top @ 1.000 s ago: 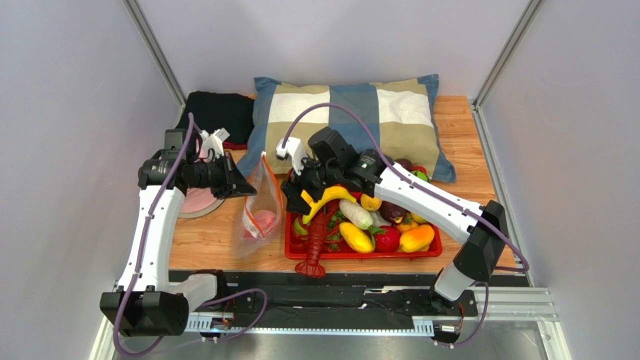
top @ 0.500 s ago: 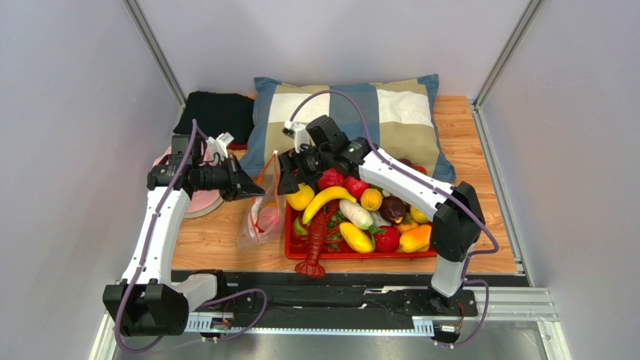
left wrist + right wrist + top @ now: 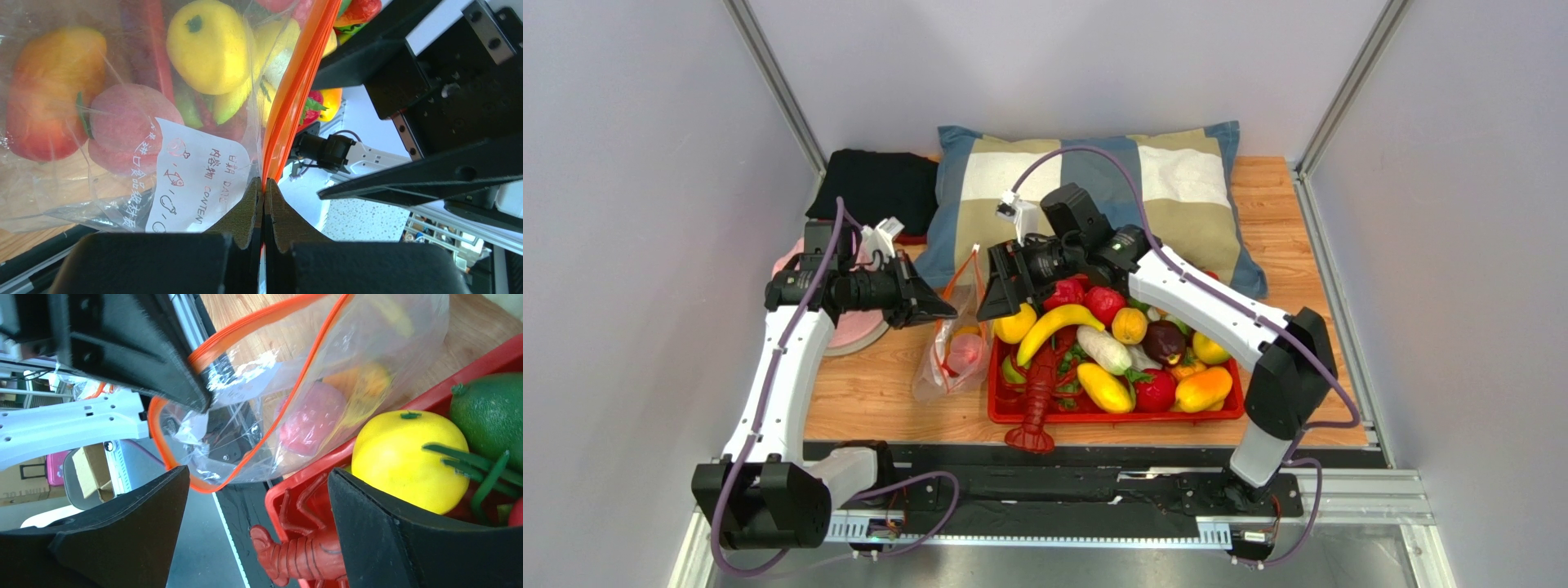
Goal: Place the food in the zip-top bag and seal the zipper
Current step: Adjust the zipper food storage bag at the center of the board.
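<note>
Clamping the orange-red zipper strip, the left arm's jaws hold the clear plastic zip-top bag hanging open. The right arm's jaws stand apart, empty, just beside that mouth; glossy toy fruit fills the red tray beneath them, nearer this arm.

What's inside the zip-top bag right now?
Through the clear zip-top bag, a pink peach and an orange-yellow fruit lie low in it. Its white label and crinkles cover anything smaller behind them.
</note>
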